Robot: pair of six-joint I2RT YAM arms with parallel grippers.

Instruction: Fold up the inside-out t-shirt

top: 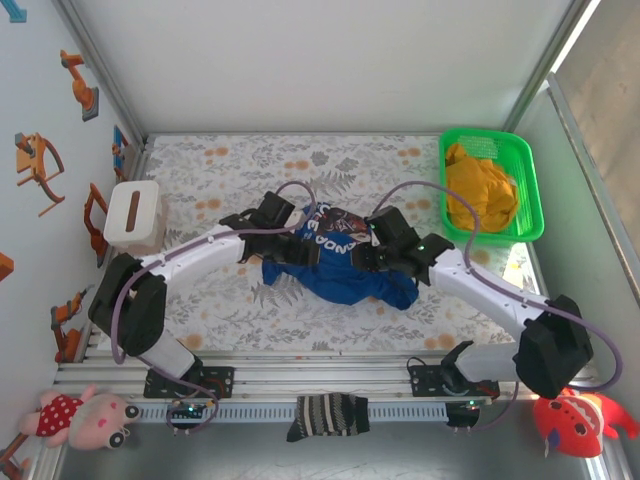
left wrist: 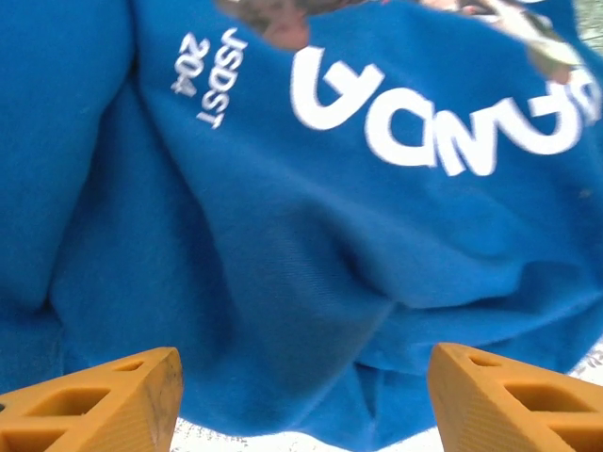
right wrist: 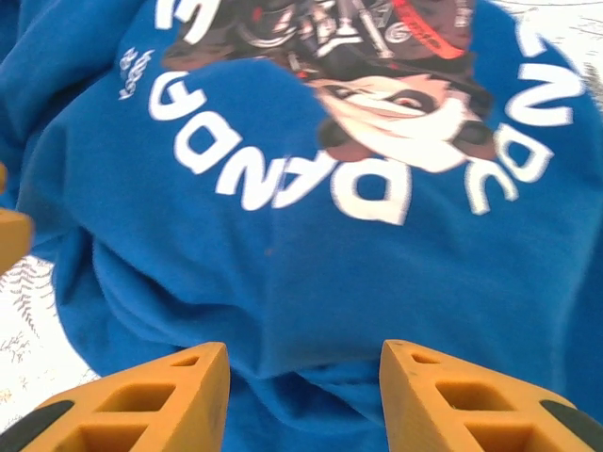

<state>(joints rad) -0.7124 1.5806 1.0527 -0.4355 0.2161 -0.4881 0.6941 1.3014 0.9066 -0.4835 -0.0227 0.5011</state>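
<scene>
A royal-blue t-shirt [top: 335, 268] lies bunched in a loose heap at the middle of the flower-patterned worktop [top: 220, 165], printed side up, with big white letters and a dark cartoon figure across its top folds; the two arms reach in from the near edge and meet over it, the left tool [top: 303, 240] at the heap's left side and the right tool [top: 373, 250] at its right side. From the left wrist, the left tool [left wrist: 306, 363] stands with its orange fingers [left wrist: 104, 400] wide apart and gripping nothing; blue cloth spreads beyond and between them, with small white lettering at upper left and a strip of worktop at the bottom edge. From the right wrist, the right tool [right wrist: 303, 353] likewise has its orange fingers [right wrist: 462, 395] parted; a rumpled fold of the t-shirt [right wrist: 301, 273] lies in the gap, the cartoon print straight ahead; whether the fingers touch the cloth cannot be told. At the worktop's far right corner a green basket [top: 530, 190] holds a mustard-yellow garment [top: 480, 190], well apart from the t-shirt; a white box [top: 135, 215] with a slot sits at the left edge; a dark striped sock [top: 328, 415] hangs over the metal rail at the near edge, between the two arm bases; a pink plush doll [top: 85, 418] and a red plush toy [top: 575, 420] lie at the near corners, left and right.
</scene>
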